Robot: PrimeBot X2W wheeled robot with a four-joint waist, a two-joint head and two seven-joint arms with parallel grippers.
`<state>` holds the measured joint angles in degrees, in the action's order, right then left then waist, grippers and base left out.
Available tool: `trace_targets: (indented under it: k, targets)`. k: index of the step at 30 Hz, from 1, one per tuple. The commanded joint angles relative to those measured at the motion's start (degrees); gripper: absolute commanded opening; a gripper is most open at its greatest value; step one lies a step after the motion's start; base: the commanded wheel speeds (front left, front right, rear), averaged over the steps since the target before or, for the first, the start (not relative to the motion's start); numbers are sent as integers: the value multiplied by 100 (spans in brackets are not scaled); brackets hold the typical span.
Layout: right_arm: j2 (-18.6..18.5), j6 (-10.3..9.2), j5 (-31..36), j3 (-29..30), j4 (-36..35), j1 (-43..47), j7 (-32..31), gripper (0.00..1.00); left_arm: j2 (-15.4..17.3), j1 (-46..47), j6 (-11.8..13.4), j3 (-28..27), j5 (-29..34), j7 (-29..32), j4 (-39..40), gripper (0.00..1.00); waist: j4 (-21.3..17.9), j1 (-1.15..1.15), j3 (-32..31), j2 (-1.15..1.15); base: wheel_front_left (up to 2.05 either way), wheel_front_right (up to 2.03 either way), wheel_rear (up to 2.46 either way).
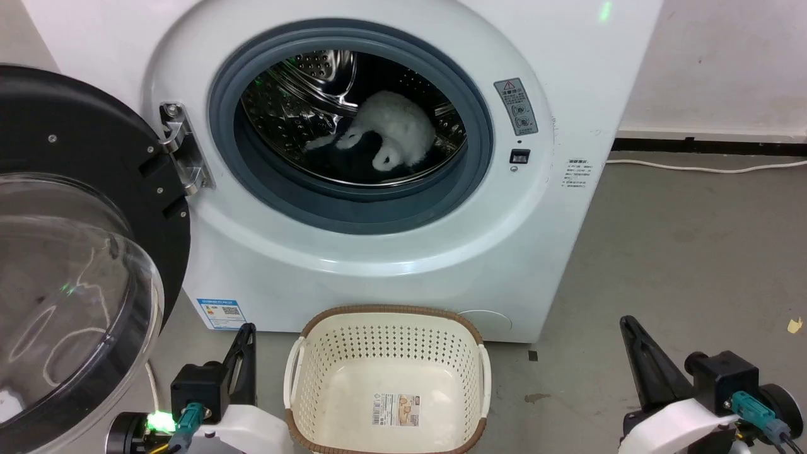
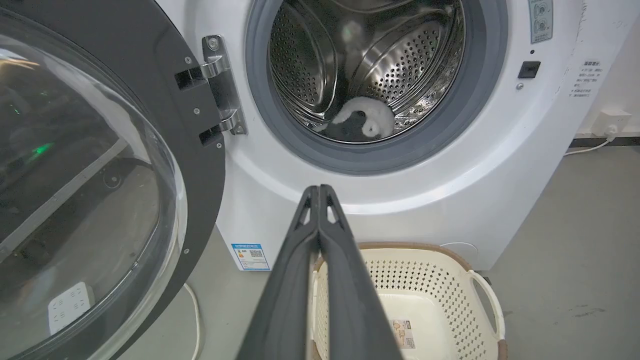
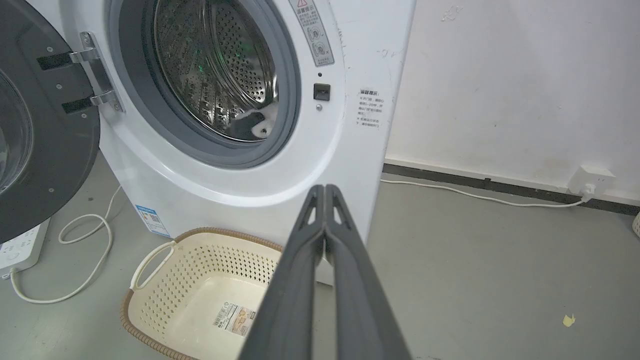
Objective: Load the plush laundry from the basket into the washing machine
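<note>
One plush toy (image 1: 397, 132) lies inside the steel drum (image 1: 296, 94) of the one washing machine (image 1: 391, 265), low and toward the right, white fur over a dark patch. The one basket (image 1: 384, 312) stands on the floor (image 1: 681, 252) just in front of the machine, with a label sticker (image 1: 395, 410) on its bare bottom. The round door (image 1: 82, 126) hangs wide open on its left hinge, near the left jaws. Both pairs of jaws are pressed closed, gripping nothing: the left jaws just beside the basket, the right jaws well apart from it. One power strip (image 3: 20, 247) lies on the floor under the door.
</note>
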<state>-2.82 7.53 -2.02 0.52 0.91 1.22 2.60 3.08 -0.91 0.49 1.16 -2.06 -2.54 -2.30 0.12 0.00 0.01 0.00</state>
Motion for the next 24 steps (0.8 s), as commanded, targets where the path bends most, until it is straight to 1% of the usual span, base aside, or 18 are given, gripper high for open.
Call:
trace_targets:
  k: [1,24]
  targets:
    - [-5,-4,54,-17,-44,-88,-52,0,2,76,-23,-27,77,48,57,0,-1,0,0,0,0,0,0]
    - [-6,-4,202,-52,-91,-122,-260,0,-20,91,-49,-116,206,254,230,0,-12,0,-1,0,0,0,0]
